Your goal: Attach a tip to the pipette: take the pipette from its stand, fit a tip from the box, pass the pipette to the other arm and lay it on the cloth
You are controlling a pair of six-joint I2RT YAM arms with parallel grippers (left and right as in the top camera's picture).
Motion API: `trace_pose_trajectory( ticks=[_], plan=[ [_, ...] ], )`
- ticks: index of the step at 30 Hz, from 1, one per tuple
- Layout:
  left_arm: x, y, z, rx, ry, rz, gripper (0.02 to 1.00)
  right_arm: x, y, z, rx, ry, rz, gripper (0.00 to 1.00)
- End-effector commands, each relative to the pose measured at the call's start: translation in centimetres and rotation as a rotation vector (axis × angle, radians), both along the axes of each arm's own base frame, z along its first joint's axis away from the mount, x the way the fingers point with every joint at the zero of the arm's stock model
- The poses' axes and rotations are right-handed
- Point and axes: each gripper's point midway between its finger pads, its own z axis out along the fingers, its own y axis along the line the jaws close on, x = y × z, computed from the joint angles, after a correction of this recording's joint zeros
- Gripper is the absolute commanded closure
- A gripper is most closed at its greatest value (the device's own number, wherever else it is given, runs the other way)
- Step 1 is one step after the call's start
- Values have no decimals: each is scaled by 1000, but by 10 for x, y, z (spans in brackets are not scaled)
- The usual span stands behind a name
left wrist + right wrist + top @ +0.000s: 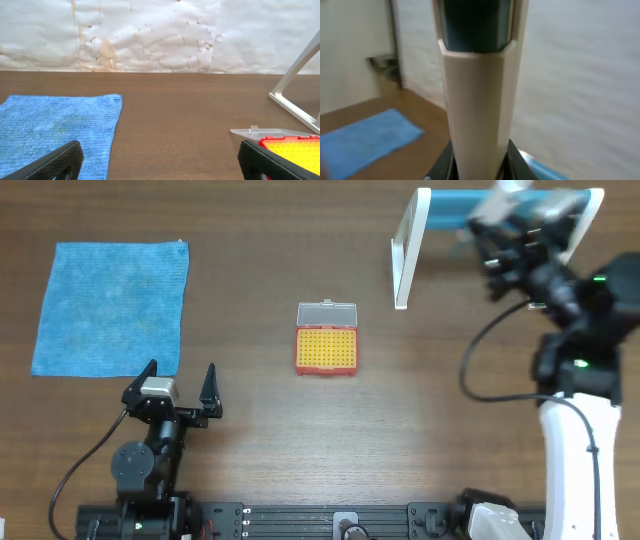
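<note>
The cloth (110,310) lies flat at far left. The left gripper (181,376) rests near its base, fingers spread wide and holding nothing. The tip box (327,348) sits mid-table, lid open. At far right, beside the stand (410,250), the right gripper (508,242) is closed around the pipette (477,100). The pipette looks like rigid, light, smooth plastic (liable to slip), so grip the broad handle, never the slender shaft. Its long axis runs square to the finger line. Which end faces down cannot be told.

One cloth (110,308), tip box (326,348), stand (408,250), pipette (477,110)
</note>
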Motion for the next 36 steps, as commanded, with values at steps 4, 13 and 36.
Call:
trace_pose_trajectory(
  ticks=[4, 13, 36],
  plan=[
    [0, 0, -2, -8, 6, 4, 23, -31, 115, -36, -10, 5, 333, 921],
    [0, 0, -2, -8, 6, 4, 23, -47, 160, -90, 84, -46, 293, 921],
    [0, 0, -2, -8, 6, 4, 23, -11, 179, -190, -52, 67, 136, 923]
  ],
)
